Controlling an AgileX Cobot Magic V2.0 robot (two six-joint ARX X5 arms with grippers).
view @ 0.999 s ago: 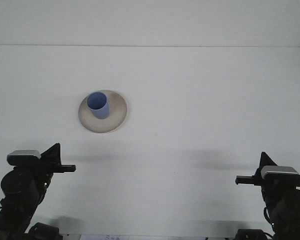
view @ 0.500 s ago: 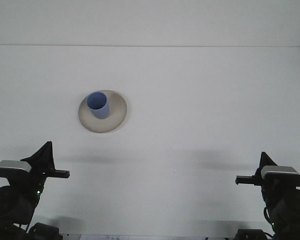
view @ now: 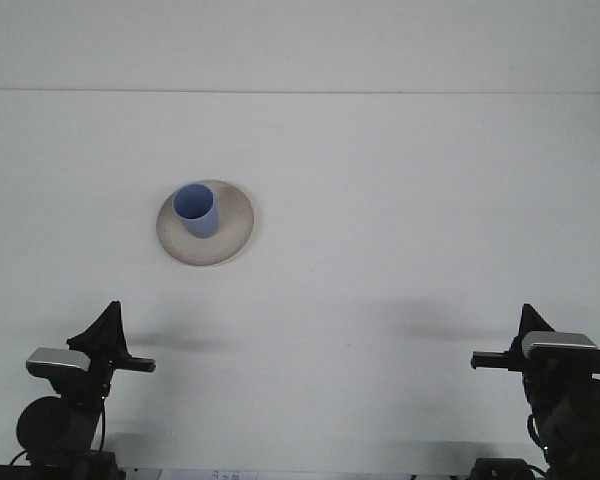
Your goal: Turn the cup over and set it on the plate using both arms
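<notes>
I see the blue cup upright on the plate. The table around the plate is bare. Both grippers, left and right, sit well below the plate; I can't tell their grip.

Left arm low at bottom-left of my view, left gripper pointing toward the back, holding nothing. Right arm low at bottom-right, right gripper pointing toward the back, mirroring it, also holding nothing. Both well apart. Can't make out finger gap on either from here.
</notes>
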